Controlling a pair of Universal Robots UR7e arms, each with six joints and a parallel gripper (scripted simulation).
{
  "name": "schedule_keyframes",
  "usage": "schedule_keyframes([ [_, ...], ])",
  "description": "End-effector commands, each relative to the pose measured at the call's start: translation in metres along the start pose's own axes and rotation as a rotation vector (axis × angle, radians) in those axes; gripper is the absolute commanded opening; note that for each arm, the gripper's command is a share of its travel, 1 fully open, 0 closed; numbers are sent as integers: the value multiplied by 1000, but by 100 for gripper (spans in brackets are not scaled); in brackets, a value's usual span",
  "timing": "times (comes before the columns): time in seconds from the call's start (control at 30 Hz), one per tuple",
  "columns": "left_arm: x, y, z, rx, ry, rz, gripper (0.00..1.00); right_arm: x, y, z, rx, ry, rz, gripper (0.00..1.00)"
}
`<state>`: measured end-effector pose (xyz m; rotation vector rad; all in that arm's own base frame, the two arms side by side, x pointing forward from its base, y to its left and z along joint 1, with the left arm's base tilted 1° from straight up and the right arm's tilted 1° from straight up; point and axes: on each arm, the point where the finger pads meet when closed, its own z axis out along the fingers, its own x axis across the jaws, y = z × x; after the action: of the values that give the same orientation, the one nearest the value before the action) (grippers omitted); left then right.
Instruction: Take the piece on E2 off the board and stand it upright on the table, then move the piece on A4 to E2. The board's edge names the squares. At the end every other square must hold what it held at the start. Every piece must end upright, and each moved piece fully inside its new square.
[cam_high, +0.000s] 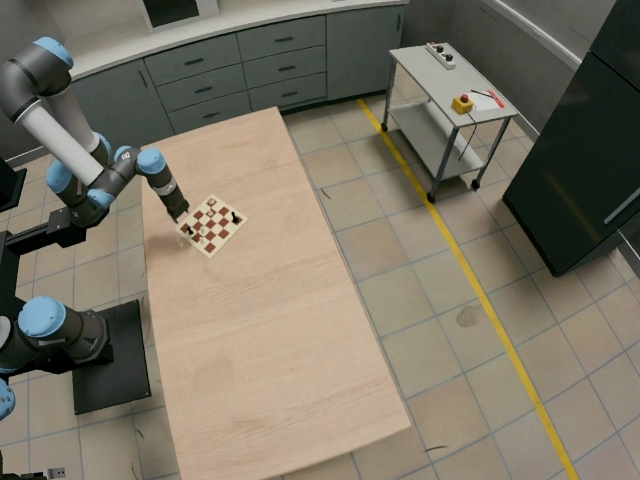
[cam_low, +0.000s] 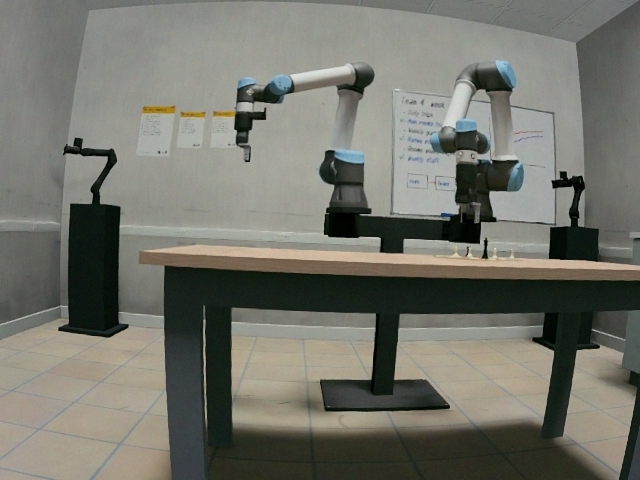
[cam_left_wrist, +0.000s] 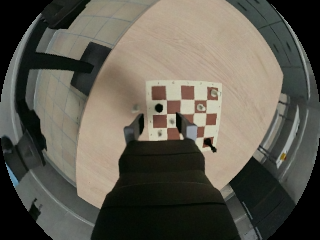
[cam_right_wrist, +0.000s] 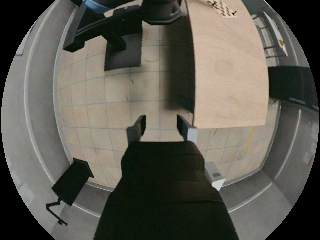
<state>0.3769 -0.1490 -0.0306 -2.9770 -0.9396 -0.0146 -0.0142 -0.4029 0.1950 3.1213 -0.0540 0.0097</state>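
The chessboard lies on the table. A small black piece stands on a light edge square. A pale piece stands on the table beside the board, near that edge. Several other pale pieces and a tall black piece stand on the board. The edge labels are too small to read. My left gripper is open and empty, above the board's edge. My right gripper is open and empty, far from the board.
Pale pieces stand near the small black piece; others stand across the board. The wooden table extends well beyond the board. The right arm hangs outside the table's edge.
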Motion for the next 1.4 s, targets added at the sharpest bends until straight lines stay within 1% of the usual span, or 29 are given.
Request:
schedule_keyframes([
  [0.0,0,0,-19,-1,0,0,100,0,0,0,-1,0,0,100],
  [0.27,0,0,-54,-1,0,0,100,0,0,0,-1,0,0,100],
  [0.33,0,0,-54,-1,0,0,100,0,0,0,-1,0,0,100],
  [0.47,0,0,-63,-1,0,0,100,0,0,0,-1,0,0,100],
  [1.37,0,0,-65,-1,0,0,100,0,0,0,-1,0,0,100],
])
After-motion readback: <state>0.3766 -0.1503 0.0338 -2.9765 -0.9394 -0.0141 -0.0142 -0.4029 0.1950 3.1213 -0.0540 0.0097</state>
